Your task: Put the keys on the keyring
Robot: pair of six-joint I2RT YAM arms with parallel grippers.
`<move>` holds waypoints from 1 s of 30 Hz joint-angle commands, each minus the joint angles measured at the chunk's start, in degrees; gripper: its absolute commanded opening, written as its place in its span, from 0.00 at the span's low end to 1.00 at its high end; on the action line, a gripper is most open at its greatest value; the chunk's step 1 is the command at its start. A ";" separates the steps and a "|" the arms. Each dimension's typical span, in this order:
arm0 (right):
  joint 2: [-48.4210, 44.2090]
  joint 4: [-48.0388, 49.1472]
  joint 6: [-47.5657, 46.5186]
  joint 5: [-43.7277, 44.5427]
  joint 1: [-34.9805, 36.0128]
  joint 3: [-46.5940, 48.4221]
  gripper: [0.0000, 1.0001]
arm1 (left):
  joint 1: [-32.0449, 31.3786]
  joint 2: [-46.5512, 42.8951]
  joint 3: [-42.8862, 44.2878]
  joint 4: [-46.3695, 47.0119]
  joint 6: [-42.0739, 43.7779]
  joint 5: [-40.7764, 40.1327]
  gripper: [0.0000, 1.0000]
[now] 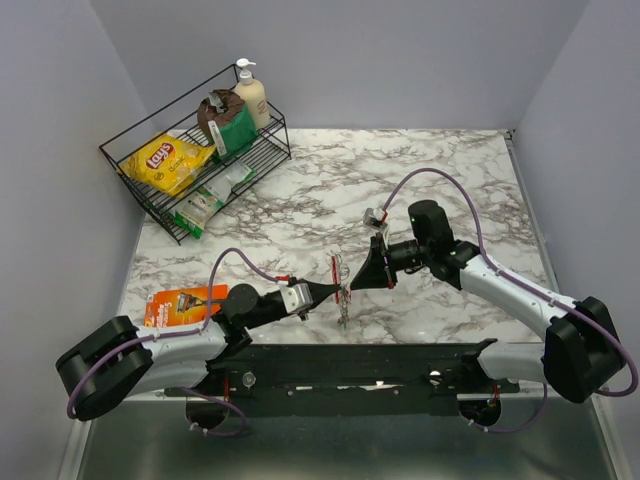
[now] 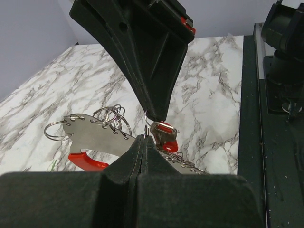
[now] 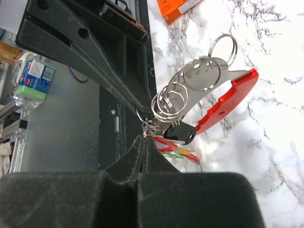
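The keyring (image 1: 340,277), a silvery plate with several split rings and a red curved loop, hangs above the table between both grippers. In the left wrist view its plate (image 2: 92,134) and red loop (image 2: 85,161) lie left of my left gripper (image 2: 144,137), which is shut on a small split ring of it. My right gripper (image 3: 145,137) is shut on a small ring at the keys. A red-headed key (image 2: 166,135) hangs at its tip. The right wrist view shows the plate (image 3: 209,76), a black-headed key (image 3: 183,134) and red, green and yellow tags (image 3: 178,153).
A flat orange packet (image 1: 185,303) lies at the front left by the left arm. A black wire basket (image 1: 265,150) with a chip bag, packets and a soap bottle stands at the back left. The black base bar (image 1: 350,365) runs along the near edge.
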 commanded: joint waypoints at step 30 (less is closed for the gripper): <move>2.04 3.17 0.18 -0.41 0.16 -0.86 0.01 | -0.20 0.69 0.82 9.54 -2.83 3.52 0.00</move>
